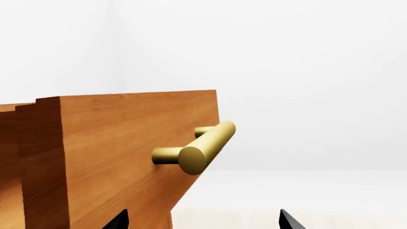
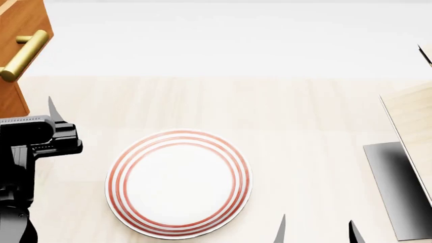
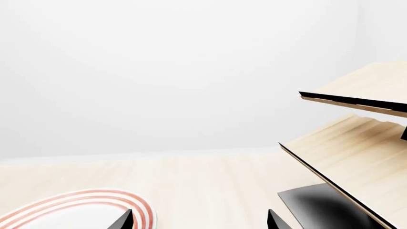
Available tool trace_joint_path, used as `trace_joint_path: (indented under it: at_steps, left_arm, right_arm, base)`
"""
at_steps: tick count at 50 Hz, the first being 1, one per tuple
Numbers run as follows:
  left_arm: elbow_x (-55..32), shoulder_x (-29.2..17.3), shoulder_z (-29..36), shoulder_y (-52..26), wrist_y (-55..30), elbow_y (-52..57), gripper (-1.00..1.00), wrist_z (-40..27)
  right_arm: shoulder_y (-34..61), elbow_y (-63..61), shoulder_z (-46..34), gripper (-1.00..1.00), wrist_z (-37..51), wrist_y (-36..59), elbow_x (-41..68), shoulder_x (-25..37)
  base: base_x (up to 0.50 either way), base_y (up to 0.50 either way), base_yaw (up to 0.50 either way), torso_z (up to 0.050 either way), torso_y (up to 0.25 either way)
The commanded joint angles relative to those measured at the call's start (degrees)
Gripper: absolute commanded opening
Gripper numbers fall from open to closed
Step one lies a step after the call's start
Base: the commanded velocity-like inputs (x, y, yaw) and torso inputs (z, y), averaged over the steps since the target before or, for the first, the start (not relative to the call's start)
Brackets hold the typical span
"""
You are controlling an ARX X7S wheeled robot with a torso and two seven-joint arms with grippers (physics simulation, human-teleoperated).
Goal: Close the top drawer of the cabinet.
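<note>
On the wood-grain top drawer (image 1: 121, 157), a smooth cylindrical brass bar handle (image 1: 205, 148)

pale wood table (image 2: 304, 111), striped plate (image 2: 179, 183), rack (image 2: 408, 167)

My left arm (image 2: 24, 167) sits low at my left side, dark and blocky, its wrist bent forward. My left gripper (image 1: 202, 220) has its jaws spread wide apart with nothing between them. My right gripper (image 2: 316, 230) hangs low at my right, jaws likewise parted and holding nothing.
</note>
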Motion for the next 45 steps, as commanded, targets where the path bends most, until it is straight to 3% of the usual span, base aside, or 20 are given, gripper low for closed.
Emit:
trace_joint_path:
  at_steps: [1,45]
  left_arm:
    - [-1.1,-0.5,-1.5,-2.5,0.3,-3.9,1.00,-1.2]
    - [-4.1,-2.7,-5.9,-8.4,1.1,-12.4,1.00,-3.9]
  right_arm:
    - [0.1,0.3,-0.3,1.00,0.2,-0.2,0.1,0.2]
    - [0.3,0.8,-1.2,1.00,1.2,-0.7,0.7,1.0]
  base:
    - [0.00,0.00,0.00,0.000,0.000]
    - [0.00,0.00,0.00,0.000,0.000]
